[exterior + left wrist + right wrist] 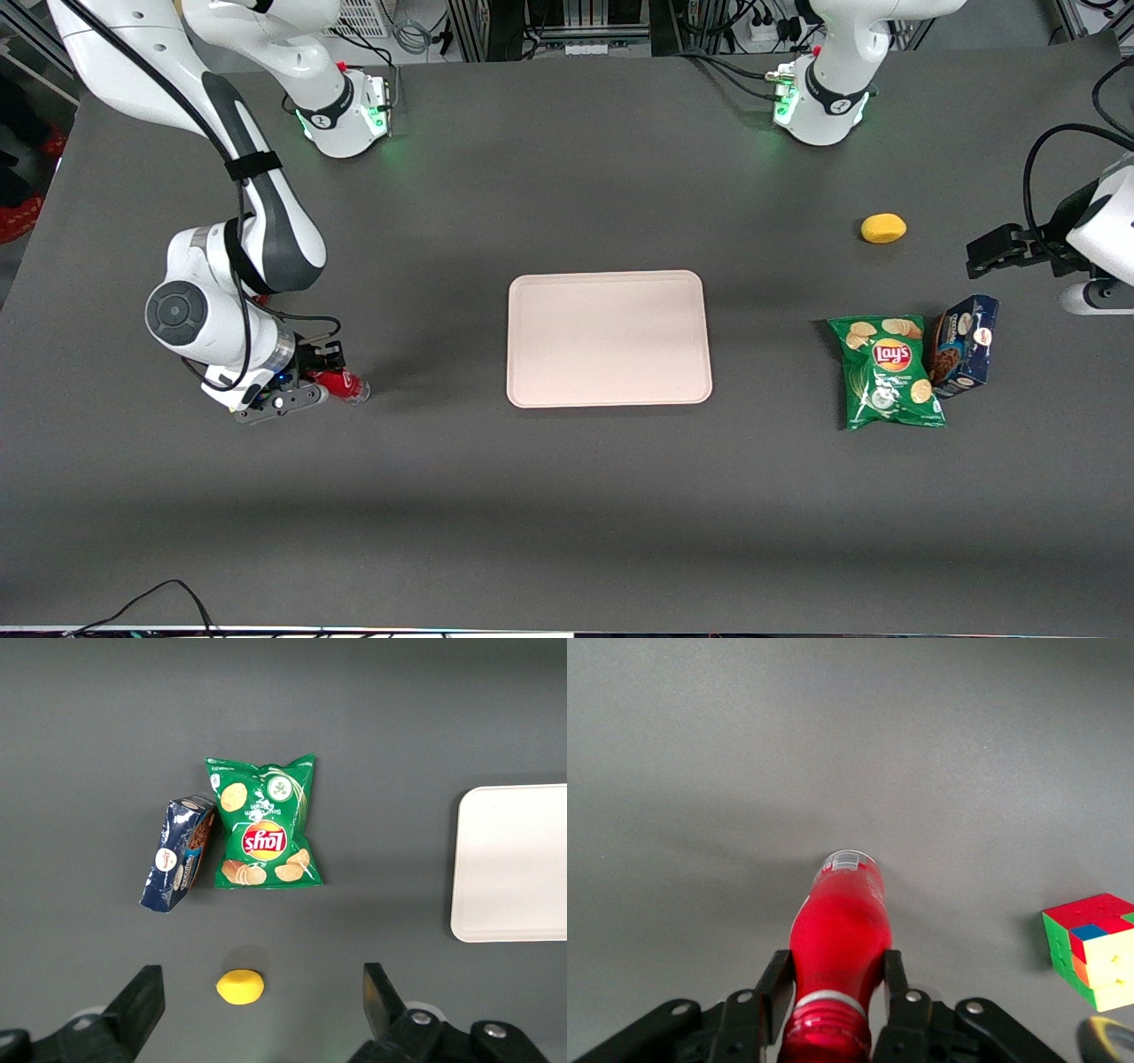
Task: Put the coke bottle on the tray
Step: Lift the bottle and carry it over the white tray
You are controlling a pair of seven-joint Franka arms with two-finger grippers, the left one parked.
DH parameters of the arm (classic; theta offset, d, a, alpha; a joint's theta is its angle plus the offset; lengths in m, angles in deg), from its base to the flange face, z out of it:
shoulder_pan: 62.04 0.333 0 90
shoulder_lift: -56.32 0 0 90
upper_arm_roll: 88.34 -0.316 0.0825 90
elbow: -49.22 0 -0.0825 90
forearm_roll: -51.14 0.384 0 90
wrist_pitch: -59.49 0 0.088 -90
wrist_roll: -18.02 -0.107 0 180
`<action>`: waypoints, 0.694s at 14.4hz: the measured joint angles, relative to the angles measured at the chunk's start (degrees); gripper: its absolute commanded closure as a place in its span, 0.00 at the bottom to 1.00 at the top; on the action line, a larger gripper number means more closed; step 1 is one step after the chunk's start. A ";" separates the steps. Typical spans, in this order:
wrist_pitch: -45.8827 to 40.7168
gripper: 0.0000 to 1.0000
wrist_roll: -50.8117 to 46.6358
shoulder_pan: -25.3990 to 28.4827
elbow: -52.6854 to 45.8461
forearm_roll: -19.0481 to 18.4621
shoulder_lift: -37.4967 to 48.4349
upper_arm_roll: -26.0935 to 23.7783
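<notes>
The coke bottle [347, 386] [840, 926] is red and stands upright on the dark table, toward the working arm's end. My right gripper [321, 381] [837, 979] is shut on it, one black finger pressed to each side just below the cap. The clear base points away from the wrist camera. The pale pinkish-beige tray [609, 338] [514, 864] lies flat at the table's middle with nothing on it, well apart from the bottle.
A colour cube [1091, 950] sits on the table close beside the bottle. Toward the parked arm's end lie a green Lay's chip bag [890, 372] [264, 824], a dark blue cookie box [964, 344] [177, 853] and a yellow lemon [883, 229] [240, 987].
</notes>
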 measured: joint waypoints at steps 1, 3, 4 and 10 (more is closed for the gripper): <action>0.01 1.00 0.05 0.11 -0.12 0.00 0.00 -0.02; -1.41 1.00 0.06 0.30 -1.79 0.00 0.03 -0.24; -4.31 1.00 0.06 0.36 -4.05 0.00 0.06 -0.48; -30.72 1.00 0.07 0.58 -24.58 0.00 4.50 -2.29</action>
